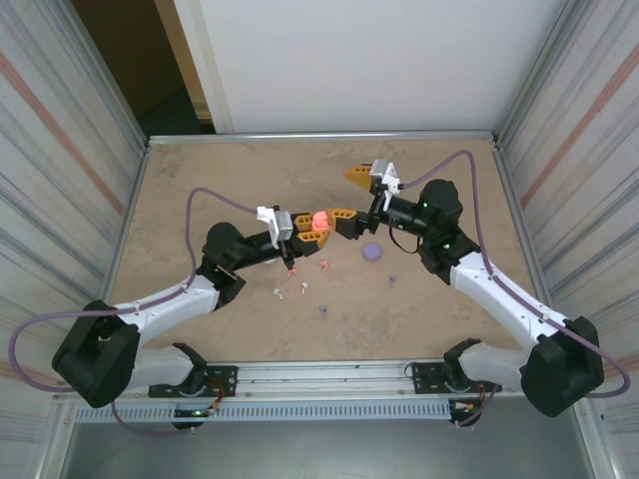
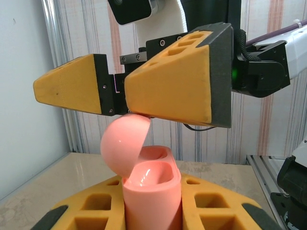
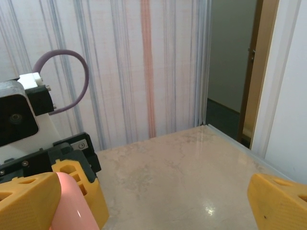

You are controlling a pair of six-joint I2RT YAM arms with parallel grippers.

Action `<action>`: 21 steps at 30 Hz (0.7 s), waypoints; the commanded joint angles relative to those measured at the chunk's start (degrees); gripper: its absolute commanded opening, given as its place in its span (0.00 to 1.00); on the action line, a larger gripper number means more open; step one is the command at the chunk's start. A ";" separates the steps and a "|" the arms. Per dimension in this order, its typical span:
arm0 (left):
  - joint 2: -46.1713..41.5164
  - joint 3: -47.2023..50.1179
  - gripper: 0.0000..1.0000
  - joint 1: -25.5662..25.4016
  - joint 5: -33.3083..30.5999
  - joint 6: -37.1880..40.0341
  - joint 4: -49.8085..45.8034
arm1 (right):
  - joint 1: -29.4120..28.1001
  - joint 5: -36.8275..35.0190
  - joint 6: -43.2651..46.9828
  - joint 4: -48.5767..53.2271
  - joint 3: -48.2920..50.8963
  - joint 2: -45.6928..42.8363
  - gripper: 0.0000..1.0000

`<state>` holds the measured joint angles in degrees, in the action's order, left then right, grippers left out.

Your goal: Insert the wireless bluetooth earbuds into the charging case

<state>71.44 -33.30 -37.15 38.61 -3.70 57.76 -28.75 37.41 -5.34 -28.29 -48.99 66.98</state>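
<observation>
My left gripper [image 1: 318,224] is shut on a coral-pink charging case [image 2: 152,194], held upright above the table with its lid [image 2: 123,146] swung open and both wells empty. My right gripper [image 1: 349,195] stands wide open; one of its yellow fingers [image 2: 177,88] rests on top of the lid, the other finger [image 1: 357,173] is far off it. Tiny earbuds lie on the table below: a pink pair [image 1: 324,264], a white pair [image 1: 281,293] and two purple ones [image 1: 392,279]. In the right wrist view the pink lid [image 3: 72,206] sits beside the near finger [image 3: 24,201].
A round purple case [image 1: 373,251] lies shut on the table to the right of the pink earbuds. Striped walls enclose the left and right sides, and a metal rail [image 1: 319,377] runs along the near edge.
</observation>
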 commanded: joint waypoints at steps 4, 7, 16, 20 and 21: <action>-1.79 -0.54 0.00 -0.52 1.12 2.12 2.50 | 0.58 0.69 0.96 1.37 -2.66 0.12 0.98; -1.87 -0.35 0.00 -0.46 1.03 2.22 2.45 | 0.97 0.47 1.20 2.25 -3.26 -0.54 0.99; -3.00 0.58 0.00 -0.47 -1.06 3.15 1.59 | 1.93 0.62 1.14 4.87 -3.76 -3.08 0.99; -5.52 2.23 0.00 -0.51 -4.88 4.93 -1.49 | 2.17 -2.24 1.59 9.60 -3.39 -5.63 0.99; -6.27 2.68 0.00 -0.47 -5.91 5.35 -2.50 | 2.29 -3.34 1.27 11.17 -3.54 -6.01 0.99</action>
<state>68.03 -31.73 -37.26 35.90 -1.02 56.53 -26.96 36.64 -5.13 -21.37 -51.11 63.35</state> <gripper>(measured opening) 0.231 0.992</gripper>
